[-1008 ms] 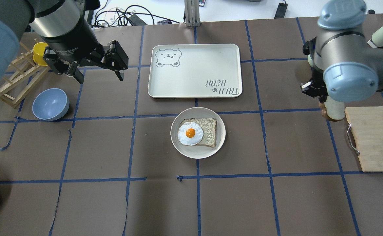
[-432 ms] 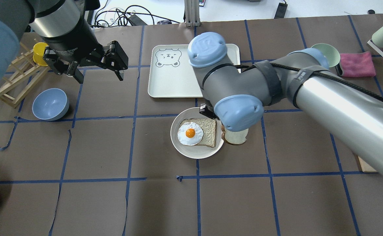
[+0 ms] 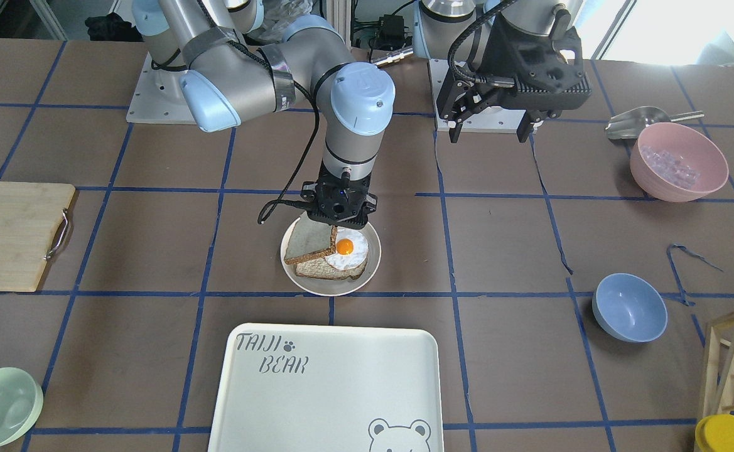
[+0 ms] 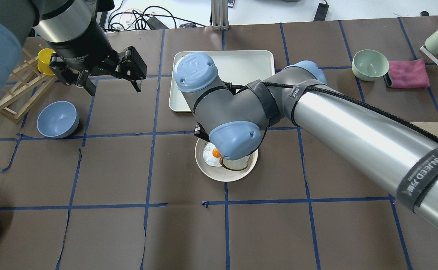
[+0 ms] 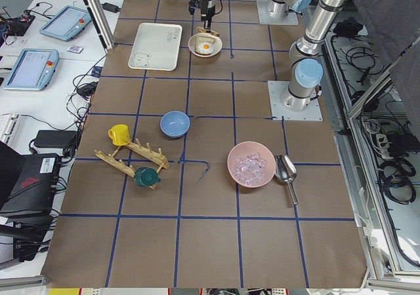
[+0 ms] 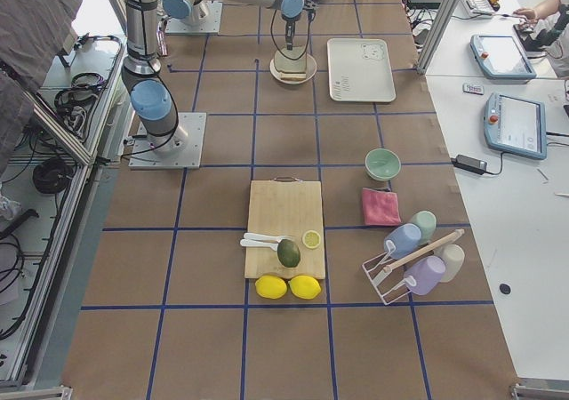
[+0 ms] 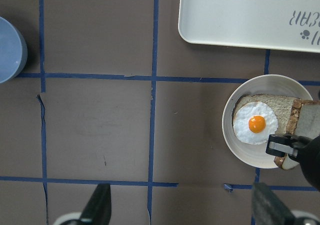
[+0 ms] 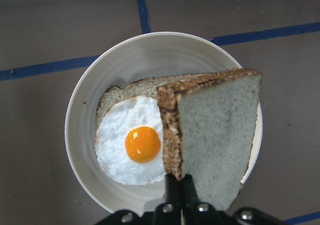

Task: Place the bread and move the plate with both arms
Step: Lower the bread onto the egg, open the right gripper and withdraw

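The cream-white plate sits mid-table and bears a squarer toast slice topped with a fried egg. My right gripper is shut on the bread. It holds the bread tilted just above the plate, over the egg's side. The right wrist view shows the bread pinched at its crust edge, above the egg and the plate. In the overhead view the right arm hides most of the plate. My left gripper is open and empty, high to the plate's left.
The "TAIJI BEAR" tray lies just beyond the plate. A blue bowl, a wooden rack and a yellow cup are near the left gripper. A cutting board, a green bowl and a pink bowl stand further out.
My right arm has swung from beside the cutting board to over the plate, carrying the bread with it. The left arm has not moved.
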Robot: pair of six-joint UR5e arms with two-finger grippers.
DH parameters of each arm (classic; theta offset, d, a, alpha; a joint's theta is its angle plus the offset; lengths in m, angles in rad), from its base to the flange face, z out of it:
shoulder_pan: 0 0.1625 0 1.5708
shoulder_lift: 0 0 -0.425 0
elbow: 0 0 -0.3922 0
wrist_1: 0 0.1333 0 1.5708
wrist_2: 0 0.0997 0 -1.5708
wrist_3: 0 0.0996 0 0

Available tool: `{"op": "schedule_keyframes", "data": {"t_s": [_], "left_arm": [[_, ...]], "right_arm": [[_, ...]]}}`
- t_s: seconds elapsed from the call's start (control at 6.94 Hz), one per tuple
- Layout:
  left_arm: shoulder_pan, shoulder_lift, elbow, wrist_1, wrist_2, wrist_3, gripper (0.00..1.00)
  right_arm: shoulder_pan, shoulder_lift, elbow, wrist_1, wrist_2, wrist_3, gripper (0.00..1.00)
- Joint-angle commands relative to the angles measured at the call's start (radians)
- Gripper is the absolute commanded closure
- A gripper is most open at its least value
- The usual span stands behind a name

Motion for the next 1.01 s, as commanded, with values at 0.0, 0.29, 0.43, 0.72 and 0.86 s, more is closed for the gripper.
{"op": "schedule_keyframes", "data": {"t_s": [0.0, 0.29, 0.43, 0.72, 0.86], "left_arm": [[0.000, 0.000, 0.000, 0.000, 0.000, 0.000, 0.00], [0.000, 0.000, 0.000, 0.000, 0.002, 0.000, 0.00], [0.000, 0.000, 0.000, 0.000, 0.000, 0.000, 0.00], [0.000, 0.000, 0.000, 0.000, 0.000, 0.000, 0.00], [0.000, 0.000, 0.000, 0.000, 0.000, 0.000, 0.00]], "right_arm": [[0.004, 0.029, -0.007, -0.020, 0.005, 0.007, 1.00], [0.003, 0.046, -0.004, -0.021, 0.005, 0.003, 1.00], [0.004, 0.045, -0.006, -0.018, 0.007, 0.004, 1.00], [0.003, 0.043, -0.006, -0.055, 0.007, 0.004, 0.48], [0.001, 0.035, -0.007, -0.076, 0.007, 0.000, 0.31]]}}
